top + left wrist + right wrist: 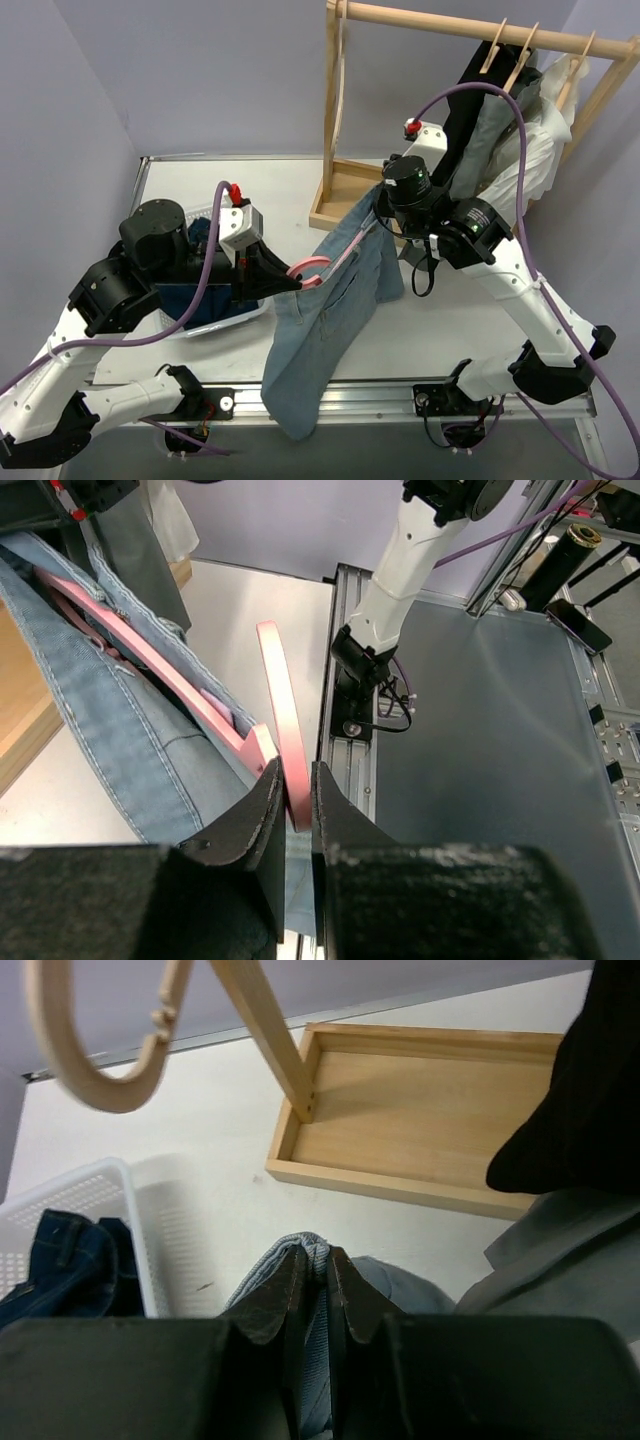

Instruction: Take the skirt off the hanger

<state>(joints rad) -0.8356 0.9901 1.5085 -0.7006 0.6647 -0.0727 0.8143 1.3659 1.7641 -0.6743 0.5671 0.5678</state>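
Left gripper (293, 775) clamps the pink hanger (280, 710), which carries the denim garment (330, 300). Right gripper (315, 1260) is pinched shut on that garment's waistband and should draw it sideways off the hanger arm without jerking. The grey skirt (495, 128) hangs on its wooden hanger (520, 62), far right, untouched.

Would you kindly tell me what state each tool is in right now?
Left tool: closed on the pink hanger.
Right tool: closed on the light-blue denim garment.
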